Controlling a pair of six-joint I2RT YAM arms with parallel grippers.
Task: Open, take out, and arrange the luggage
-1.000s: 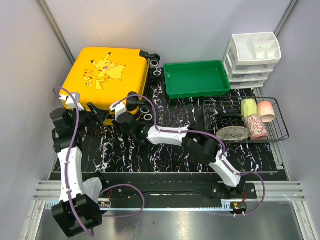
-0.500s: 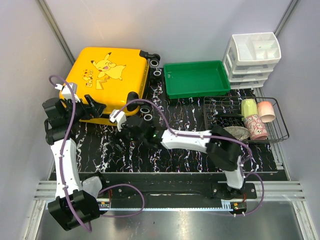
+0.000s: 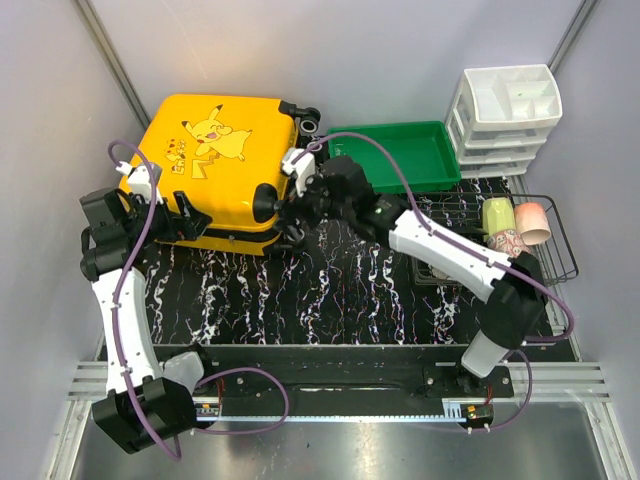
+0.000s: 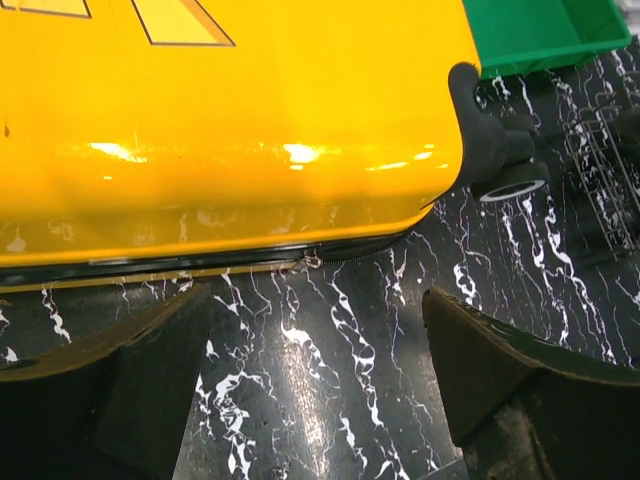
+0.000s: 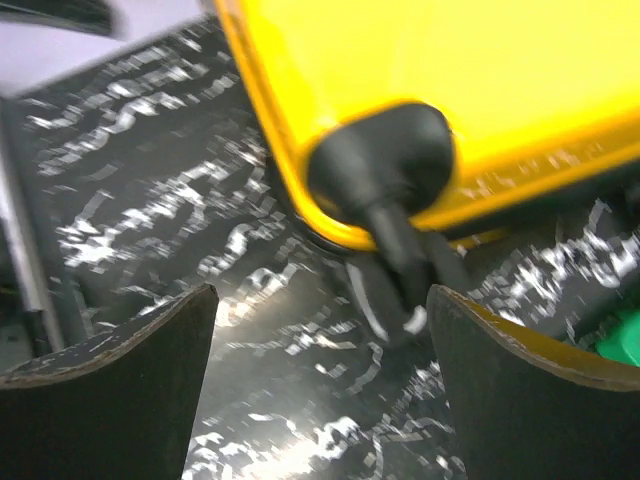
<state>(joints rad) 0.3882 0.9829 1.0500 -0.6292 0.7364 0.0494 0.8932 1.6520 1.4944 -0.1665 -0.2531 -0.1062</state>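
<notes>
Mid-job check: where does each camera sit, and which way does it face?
Top external: above and behind the bases, looking down at the table; left gripper and right gripper both show.
Left wrist: low beside the luggage, facing its near side; own open fingers at the bottom.
Right wrist: close on a corner wheel; own open fingers at the bottom.
Shared: all three see the yellow luggage.

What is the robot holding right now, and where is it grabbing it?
Nothing is held. Both are open: the left end effector faces the side of the yellow Pikachu suitcase, and the right end effector frames a suitcase wheel without gripping it.
</notes>
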